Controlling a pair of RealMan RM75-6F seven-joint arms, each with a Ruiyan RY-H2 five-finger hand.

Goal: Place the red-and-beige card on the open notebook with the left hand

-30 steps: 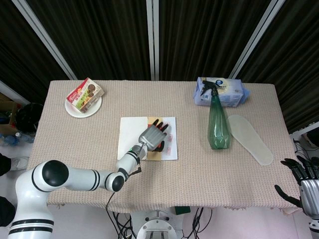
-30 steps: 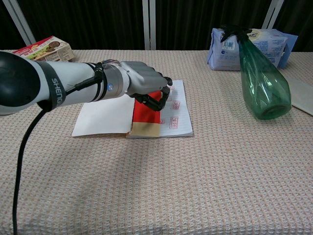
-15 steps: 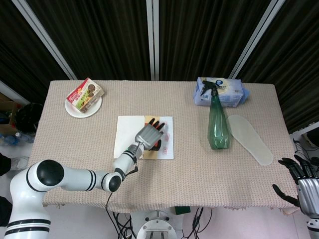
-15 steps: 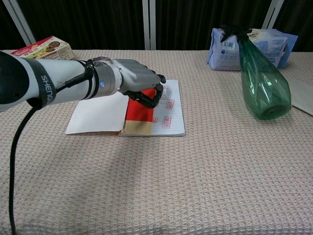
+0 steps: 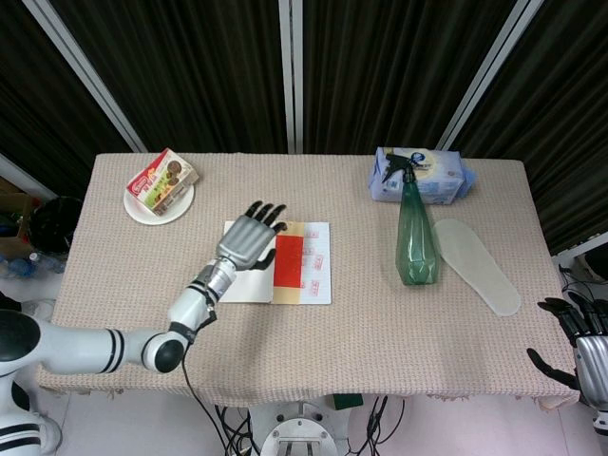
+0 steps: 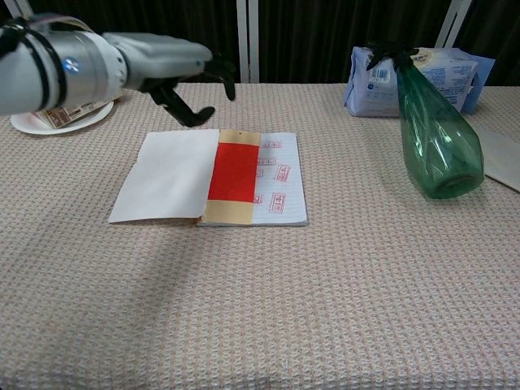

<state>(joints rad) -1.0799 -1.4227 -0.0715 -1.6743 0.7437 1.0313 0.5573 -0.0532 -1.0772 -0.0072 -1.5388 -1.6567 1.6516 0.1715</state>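
Centrally: red-and-beige rectangular card flat across white open paper notebook, on its spine. Left hand above notebook's left page, fingers spread, empty. Right hand well apart, fingers splayed.

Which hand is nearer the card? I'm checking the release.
Left. The left hand hovers open beside the card, over the notebook's left page; the right hand is off the table's near right corner.
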